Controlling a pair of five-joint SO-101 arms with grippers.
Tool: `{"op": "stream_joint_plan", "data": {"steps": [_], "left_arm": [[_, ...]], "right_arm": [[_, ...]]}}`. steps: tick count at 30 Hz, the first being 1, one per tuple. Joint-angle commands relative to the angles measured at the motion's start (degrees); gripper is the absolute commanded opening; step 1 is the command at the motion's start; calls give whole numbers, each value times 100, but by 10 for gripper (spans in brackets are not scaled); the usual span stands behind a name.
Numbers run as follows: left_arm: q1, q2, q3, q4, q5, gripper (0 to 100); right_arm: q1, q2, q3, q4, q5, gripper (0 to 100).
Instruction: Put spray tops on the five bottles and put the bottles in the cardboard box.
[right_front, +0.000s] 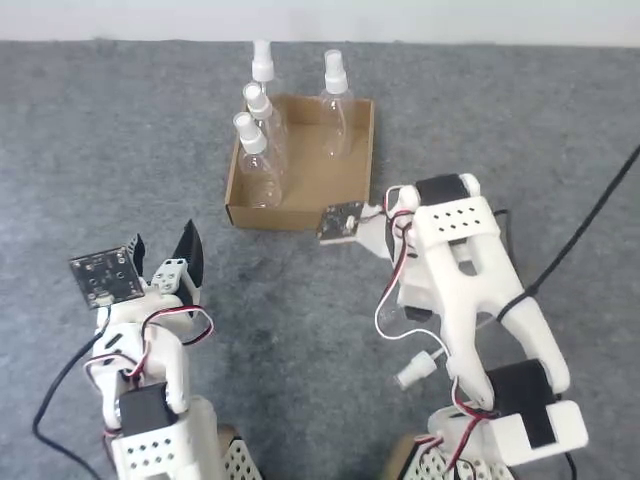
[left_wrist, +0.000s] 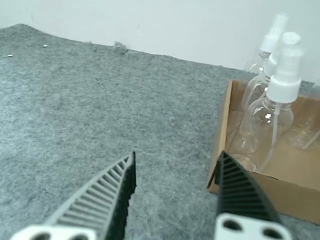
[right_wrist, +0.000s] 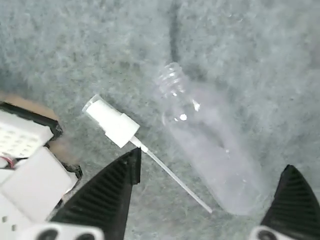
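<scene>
Item count: 1 cardboard box (right_front: 352, 170), 5 bottles, 5 spray tops, 2 arms.

Cardboard box: it sits open on the grey felt table (right_front: 120, 130), at the far side from both arms.

Capped bottles (right_front: 258, 170): 4 units, upright, each fitted with a white spray top. Three stand in a row along one side wall of the box and one stands near the opposite far corner. The base of the farthest bottle is hidden behind its neighbours, so it appears to be inside the box.

Uncapped bottle (right_wrist: 210, 150): 1 unit, lying on its side on the felt beneath the right arm (right_front: 460, 260).

Loose spray top (right_wrist: 112, 122): 1 unit, lying just beside the bottle neck, with its dip tube running along the bottle.

Right gripper (right_wrist: 212, 167): jaws spread wide above the lying bottle and gripping nothing.

Left gripper (left_wrist: 175, 170): jaws apart and empty, above bare felt near the box's near corner.
</scene>
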Motion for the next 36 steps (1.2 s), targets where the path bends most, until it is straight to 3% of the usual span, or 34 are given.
{"op": "stream_joint_plan", "data": {"steps": [1, 17, 24, 27, 36], "left_arm": [[-26, -88, -75, -185, -62, 236], [-26, -88, -75, -185, -62, 237], [-26, -88, -75, -185, -62, 237], [-26, -88, -75, -185, -62, 237], [-26, -88, -75, -185, -62, 237]], "right_arm": [[-40, -347, 185, -365, 316, 368], [-92, -330, 1600, -2211, 721, 366], [-92, -330, 1714, -2615, 695, 169], [-84, -330, 1714, -2677, 686, 159], [-4, -356, 1626, -2993, -325, 155]]}}
